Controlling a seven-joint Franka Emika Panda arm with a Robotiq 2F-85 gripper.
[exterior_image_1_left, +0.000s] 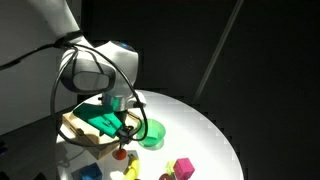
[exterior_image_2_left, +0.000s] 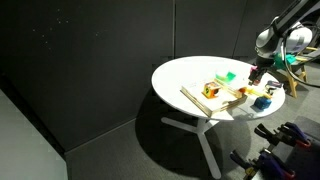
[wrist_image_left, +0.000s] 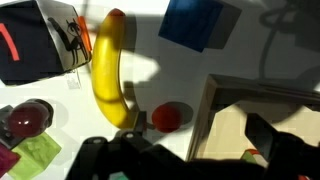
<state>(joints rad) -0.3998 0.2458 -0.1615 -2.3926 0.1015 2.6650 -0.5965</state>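
My gripper (exterior_image_1_left: 121, 131) hangs low over a round white table (exterior_image_1_left: 200, 125), above the corner of a light wooden tray (exterior_image_1_left: 78, 128). In the wrist view its two dark fingers stand wide apart with nothing held between them (wrist_image_left: 195, 150); the tray's edge (wrist_image_left: 212, 112) lies below. A small red ball (wrist_image_left: 167, 117) sits just beside the tray, with a yellow banana (wrist_image_left: 108, 65) beyond it. The gripper also shows in an exterior view (exterior_image_2_left: 258, 74).
A blue cube (wrist_image_left: 195, 22), a black box with orange marks (wrist_image_left: 40, 40), a dark red round object (wrist_image_left: 28, 118) and a green piece (wrist_image_left: 35, 155) lie around. A green bowl (exterior_image_1_left: 151, 132) and a pink cube (exterior_image_1_left: 183, 167) are on the table. The surroundings are dark.
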